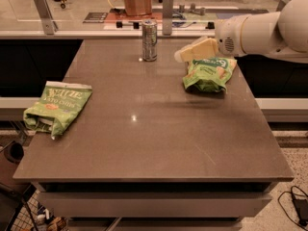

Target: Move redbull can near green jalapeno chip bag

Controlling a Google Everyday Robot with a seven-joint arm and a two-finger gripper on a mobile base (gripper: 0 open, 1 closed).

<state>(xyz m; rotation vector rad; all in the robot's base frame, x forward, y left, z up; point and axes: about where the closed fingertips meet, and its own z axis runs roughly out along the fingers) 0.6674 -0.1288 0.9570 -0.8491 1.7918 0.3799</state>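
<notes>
The redbull can (pixel 149 40) stands upright near the far edge of the table, left of centre. The green jalapeno chip bag (pixel 57 106) lies flat at the table's left edge, its white lettering up. My gripper (pixel 195 50) comes in from the right on a white arm, just right of the can and above the far edge of a puffier green bag (pixel 209 73). It holds nothing that I can see.
The brown table (pixel 154 143) reaches to a near edge at the bottom. A counter (pixel 96 18) behind the far edge carries a brown box, posts and small items. A dark bin stands on the floor at the lower left.
</notes>
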